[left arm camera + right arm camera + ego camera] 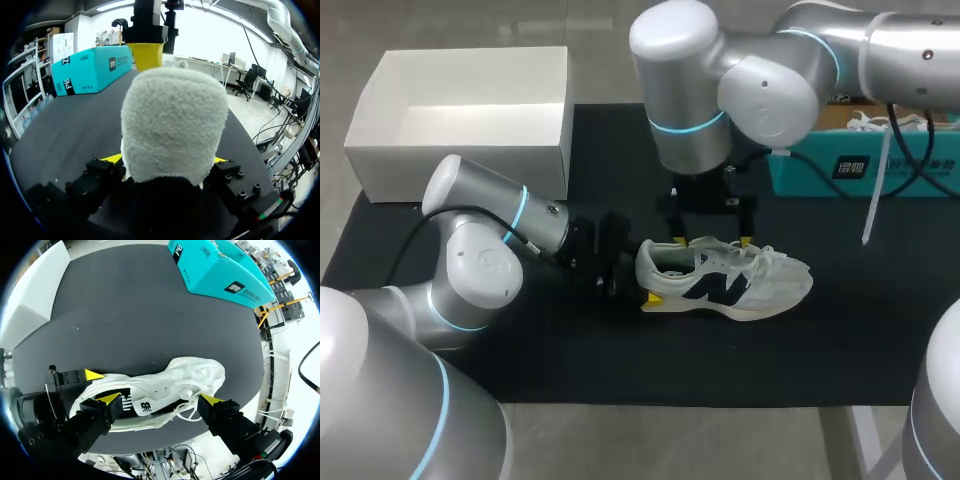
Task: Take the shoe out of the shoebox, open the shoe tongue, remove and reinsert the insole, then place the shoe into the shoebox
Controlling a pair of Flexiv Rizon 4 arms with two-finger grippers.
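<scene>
A white sneaker [740, 285] with a dark side logo stands upright on its sole near the middle of the black-topped counter [800, 350]. Its long axis runs side to side, with the heel toward the left arm and the toe toward the right. The left gripper [648, 280] comes in level with the counter, its jaws clenched on the heel from both sides. The right gripper [712, 241] hangs above the shoe's opening with its jaws spread wide, grasping nothing. An open white box [460, 165] sits at the far left, well apart from the shoe, and a teal box [820, 170] at the far right.
</scene>
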